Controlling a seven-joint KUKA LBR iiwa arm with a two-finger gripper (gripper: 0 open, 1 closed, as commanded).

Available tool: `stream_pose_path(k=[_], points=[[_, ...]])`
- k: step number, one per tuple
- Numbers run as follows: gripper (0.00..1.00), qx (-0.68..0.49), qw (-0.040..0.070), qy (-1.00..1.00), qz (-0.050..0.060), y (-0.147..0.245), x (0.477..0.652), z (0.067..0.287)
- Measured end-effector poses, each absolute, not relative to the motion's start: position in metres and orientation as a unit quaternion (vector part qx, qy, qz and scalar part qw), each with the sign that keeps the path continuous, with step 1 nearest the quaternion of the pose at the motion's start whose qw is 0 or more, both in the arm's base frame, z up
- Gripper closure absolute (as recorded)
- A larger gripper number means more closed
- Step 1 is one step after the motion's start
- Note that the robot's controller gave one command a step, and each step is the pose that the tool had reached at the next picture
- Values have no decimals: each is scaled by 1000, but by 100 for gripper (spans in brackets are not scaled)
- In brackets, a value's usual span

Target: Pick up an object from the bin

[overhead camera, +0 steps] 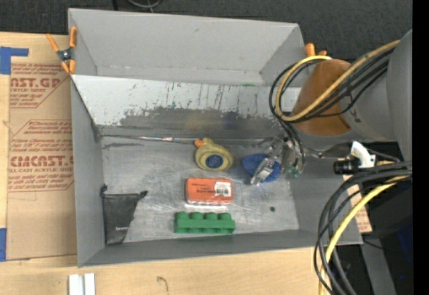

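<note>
In the camera view the grey metal bin [174,45] holds a few loose things scattered over its floor, each lying apart from the others. The arm comes in from the right, with an orange cover and looped yellow and black cables at its wrist. The gripper [273,165] is low at the right side of the floor, close to the right wall. It lies directly over a small blue object [253,165] and covers that object's right part. Whether the gripper is spread or closed on the blue object cannot be told from here.

Just left of the blue object lies a round yellow thing with a blue centre [213,156], near the far wall. Nearer, around the middle of the floor, is a flat orange and white packet [209,191]. Nearer still, a green studded brick [204,222] lies along the near wall. A dark folded piece [119,214] sits in the near left corner, well apart from the gripper.
</note>
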State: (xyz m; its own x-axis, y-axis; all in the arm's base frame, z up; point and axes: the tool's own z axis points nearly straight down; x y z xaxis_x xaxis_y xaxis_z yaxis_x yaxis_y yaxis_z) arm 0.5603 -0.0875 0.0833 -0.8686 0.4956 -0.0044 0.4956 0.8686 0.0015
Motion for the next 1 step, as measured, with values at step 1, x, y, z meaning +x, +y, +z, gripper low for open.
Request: stream_pose_path(k=[1], points=[[100, 257, 0, 967, 0, -87, 560, 89]])
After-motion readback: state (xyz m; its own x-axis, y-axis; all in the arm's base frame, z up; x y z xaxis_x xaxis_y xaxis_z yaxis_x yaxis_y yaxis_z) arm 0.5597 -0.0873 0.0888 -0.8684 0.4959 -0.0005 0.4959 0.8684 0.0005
